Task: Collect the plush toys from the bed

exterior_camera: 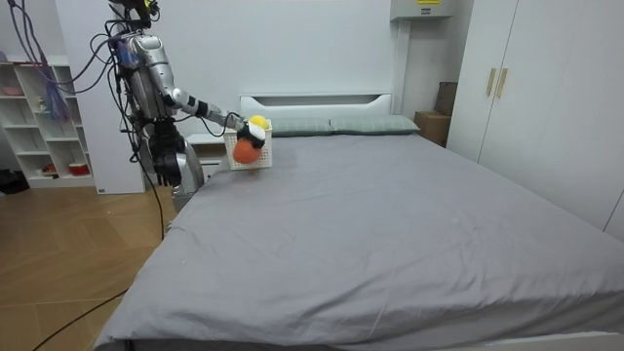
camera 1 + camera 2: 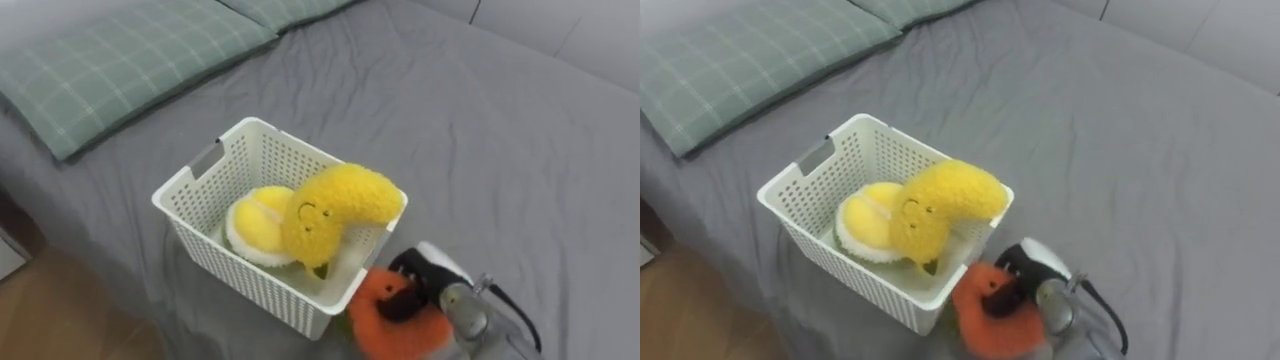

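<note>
Standing at the side of the grey bed (image 2: 480,130), up near the pillows, with one arm stretched out over it. Holding an orange soft toy (image 2: 385,325) tight in the right hand (image 2: 435,275), with dark fingers curled round its top. Held just beside the near right corner of a white plastic basket (image 2: 250,285), outside it. Can't tell if touching the basket or not. Inside the basket, a yellow banana soft toy (image 2: 340,205) with a little face, its end up over the right corner, and a round yellow and white soft toy (image 2: 255,222) tucked under it on the left. Past the basket, two green checked pillows (image 2: 120,60). In the room view, a white shelf (image 1: 39,117) behind and white wardrobe doors (image 1: 526,88) on the room view's right
</note>
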You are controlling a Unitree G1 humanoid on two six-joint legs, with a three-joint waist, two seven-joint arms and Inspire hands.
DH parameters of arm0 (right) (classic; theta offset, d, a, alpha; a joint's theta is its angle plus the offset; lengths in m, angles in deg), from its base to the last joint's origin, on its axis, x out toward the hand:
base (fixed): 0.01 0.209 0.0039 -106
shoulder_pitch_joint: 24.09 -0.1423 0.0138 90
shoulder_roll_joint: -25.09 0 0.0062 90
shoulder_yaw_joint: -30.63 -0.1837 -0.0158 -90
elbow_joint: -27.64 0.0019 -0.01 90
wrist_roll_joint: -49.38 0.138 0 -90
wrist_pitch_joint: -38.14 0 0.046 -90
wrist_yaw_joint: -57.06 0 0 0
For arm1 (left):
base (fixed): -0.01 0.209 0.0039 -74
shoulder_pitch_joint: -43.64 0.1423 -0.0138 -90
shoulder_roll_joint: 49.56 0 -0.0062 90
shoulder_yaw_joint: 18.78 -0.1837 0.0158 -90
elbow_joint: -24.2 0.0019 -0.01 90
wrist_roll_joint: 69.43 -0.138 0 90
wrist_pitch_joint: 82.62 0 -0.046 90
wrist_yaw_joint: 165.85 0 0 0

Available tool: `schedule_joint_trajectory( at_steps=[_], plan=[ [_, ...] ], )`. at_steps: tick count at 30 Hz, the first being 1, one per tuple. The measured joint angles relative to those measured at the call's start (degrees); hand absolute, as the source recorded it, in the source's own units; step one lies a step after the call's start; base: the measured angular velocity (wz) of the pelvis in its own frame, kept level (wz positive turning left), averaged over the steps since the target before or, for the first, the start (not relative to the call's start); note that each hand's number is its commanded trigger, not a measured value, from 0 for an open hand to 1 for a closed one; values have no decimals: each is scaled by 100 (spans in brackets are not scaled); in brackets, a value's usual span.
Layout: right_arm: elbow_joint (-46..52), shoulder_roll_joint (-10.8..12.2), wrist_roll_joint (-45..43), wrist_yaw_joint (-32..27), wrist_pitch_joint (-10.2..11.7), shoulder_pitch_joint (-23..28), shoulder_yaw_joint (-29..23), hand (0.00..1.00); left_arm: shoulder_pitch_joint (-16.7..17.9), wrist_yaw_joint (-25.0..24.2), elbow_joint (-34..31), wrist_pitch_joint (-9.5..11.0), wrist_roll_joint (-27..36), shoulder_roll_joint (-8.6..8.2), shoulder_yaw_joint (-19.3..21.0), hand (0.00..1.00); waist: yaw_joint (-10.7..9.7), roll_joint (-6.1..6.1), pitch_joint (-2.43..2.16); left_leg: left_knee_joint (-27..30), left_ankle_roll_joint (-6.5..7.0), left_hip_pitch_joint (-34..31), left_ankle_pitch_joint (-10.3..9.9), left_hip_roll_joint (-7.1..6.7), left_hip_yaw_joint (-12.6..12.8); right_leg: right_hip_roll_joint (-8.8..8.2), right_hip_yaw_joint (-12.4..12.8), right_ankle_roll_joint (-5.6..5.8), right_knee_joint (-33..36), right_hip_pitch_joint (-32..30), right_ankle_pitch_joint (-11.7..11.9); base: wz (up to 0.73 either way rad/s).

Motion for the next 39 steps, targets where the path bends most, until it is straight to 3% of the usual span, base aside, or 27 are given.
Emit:
schedule_joint_trajectory(
  at_steps=[2,4,7,9,11,18,25,28,35,37,39],
  plan=[
    [400,-22,233,-205,41,11,-312,100,1,0,8,43,91,15,11,0,-65,12,-1,-78,3,84,2,27,81,0,105,1,4,4,5,-26],
    [903,-56,533,-342,55,64,-597,100,-18,1,22,111,99,23,125,0,-307,19,-11,-89,18,101,-11,38,140,8,188,9,7,4,17,-21],
    [1149,-190,850,-442,153,66,-785,100,-47,5,56,215,96,40,261,0,-497,48,-20,-130,24,144,-13,54,205,6,252,17,22,-9,33,-17],
    [1387,-267,884,-448,157,72,-1062,100,-52,4,48,251,99,45,448,0,-572,83,-86,-191,32,181,-19,95,356,10,394,16,97,-92,36,-37],
    [1586,-285,881,-536,167,72,-1221,100,-50,3,46,272,101,57,505,0,-706,109,-103,-202,38,208,-23,111,432,8,426,14,99,-89,39,-18],
    [1636,-374,882,-675,169,65,-1604,100,-54,2,59,367,104,76,537,0,-924,146,-102,-269,52,348,-37,152,608,17,647,11,204,-107,43,-16],
    [2358,-457,727,-735,165,52,-1720,100,-39,2,43,436,84,82,544,0,-908,166,-94,-273,48,322,-52,167,650,33,701,11,216,-167,43,-5],
    [2613,-465,631,-705,163,31,-1709,100,-68,2,54,440,89,83,542,0,-782,158,-87,-276,43,332,-54,189,696,42,699,10,210,-157,44,-3],
    [2630,-491,482,-577,149,-470,-1195,100,-278,5,352,469,87,108,532,0,-604,74,-53,-283,36,231,-60,183,623,43,639,9,204,-245,45,4],
    [2701,-480,364,-486,50,-595,-1017,100,-280,4,352,452,76,106,531,0,-561,36,-65,-282,31,191,-57,183,604,42,594,8,200,-268,45,8],
    [2805,-465,361,-270,-70,-667,-859,100,-321,-3,353,417,10,96,539,0,-411,-1,-49,-282,26,183,-52,184,596,47,572,9,188,-264,45,2]
  ],
)
